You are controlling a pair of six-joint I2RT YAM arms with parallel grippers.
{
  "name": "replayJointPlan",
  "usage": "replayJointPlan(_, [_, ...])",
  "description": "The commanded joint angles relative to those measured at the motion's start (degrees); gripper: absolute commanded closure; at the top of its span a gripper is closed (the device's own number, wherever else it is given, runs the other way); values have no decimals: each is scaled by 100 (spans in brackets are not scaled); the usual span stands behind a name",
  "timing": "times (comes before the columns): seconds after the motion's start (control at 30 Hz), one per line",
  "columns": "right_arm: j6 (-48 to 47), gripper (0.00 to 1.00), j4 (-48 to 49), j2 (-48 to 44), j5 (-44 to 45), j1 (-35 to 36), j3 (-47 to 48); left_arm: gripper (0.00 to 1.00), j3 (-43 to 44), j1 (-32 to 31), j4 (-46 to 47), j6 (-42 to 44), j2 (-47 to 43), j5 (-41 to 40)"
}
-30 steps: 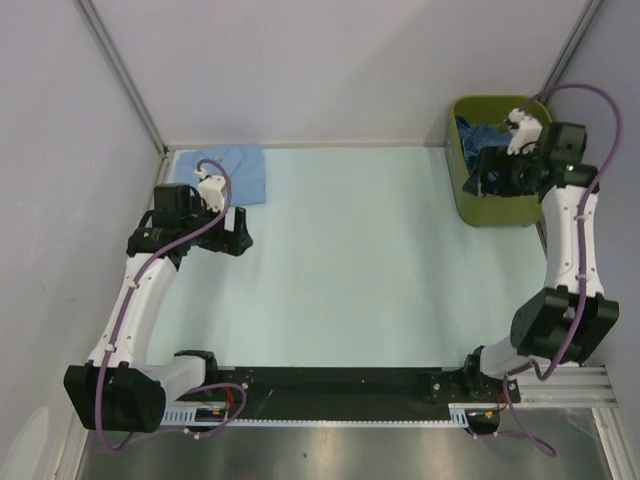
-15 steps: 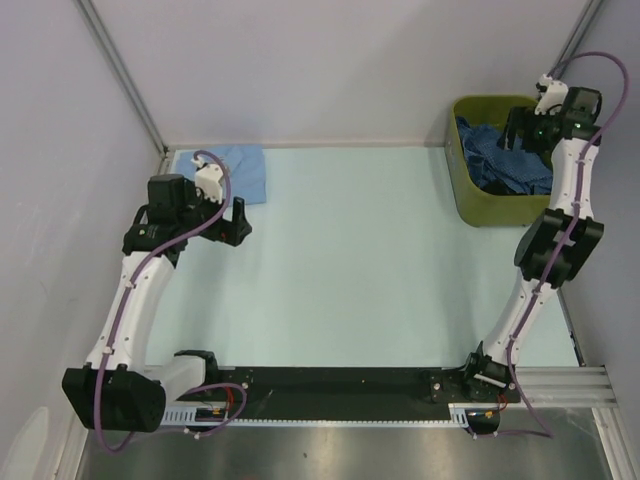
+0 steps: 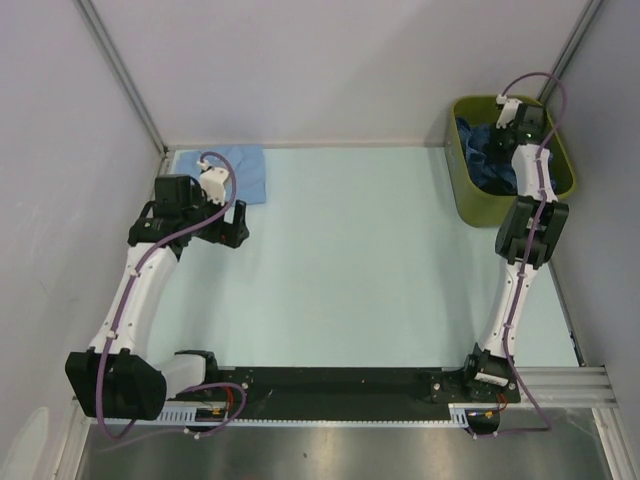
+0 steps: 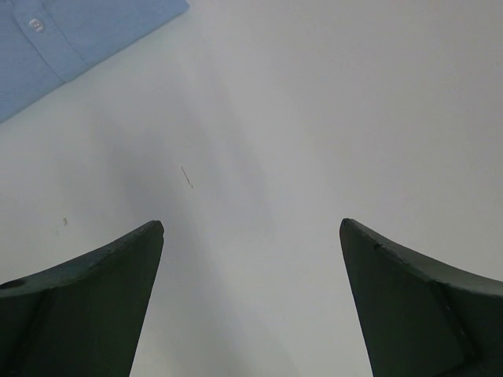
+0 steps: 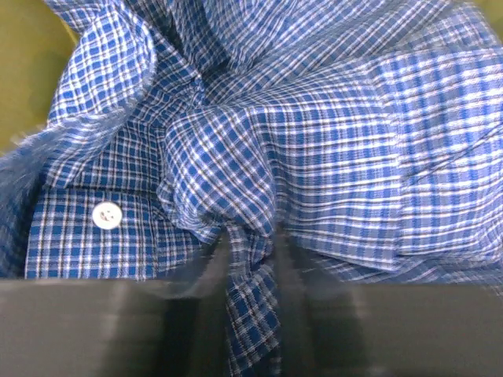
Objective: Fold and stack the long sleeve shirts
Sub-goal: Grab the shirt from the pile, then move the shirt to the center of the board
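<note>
The medium blue checked shirt [image 3: 488,158] lies crumpled in the olive bin [image 3: 468,205] at the back right. My right gripper [image 3: 510,136] reaches down into the bin. In the right wrist view its blurred fingers have closed on a bunched fold of the checked shirt [image 5: 314,118], the cloth pinched at the right gripper [image 5: 250,263]; a white button [image 5: 106,214] shows to the left. The plain pale blue shirt [image 3: 235,168] lies folded at the table's back left corner. My left gripper [image 3: 237,222] hovers open just in front of it, over bare table [image 4: 259,118], with the pale shirt's corner [image 4: 71,31] at the upper left.
The bin's olive wall [image 5: 23,63] stands close on the left of the right gripper. Grey walls enclose the pale green table [image 3: 380,260] on the left, back and right. A black rail [image 3: 340,385] with both arm bases runs along the near edge.
The right arm has stretched out and dropped its gripper into the bin, and the jaws went from open to closed on the checked cloth. The left arm has barely shifted.
</note>
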Motion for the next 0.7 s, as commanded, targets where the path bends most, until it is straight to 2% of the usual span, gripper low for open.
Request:
replayJointPlan(0.0, [357,100,244,-969,-338,-166,414,1,281,-18,153,98,-185,-18])
replayJointPlan(0.17, [998,100,673,-2253,-1103,-342,511,1,412,-18,294,-104,-133,272])
replayJointPlan(0.33, [2113,100,1710,-3177,-1700,-439,467,1,430,-9,540,-271,-133,273])
replayJointPlan(0.57, [4204,100,3116,-3556,-1860,25,853,1,518,123,725,-596,-133,290])
replayJointPlan(0.67, [4471,100,3477,-3539,-1641,412,1282,1,553,411,751,-763,-124,614])
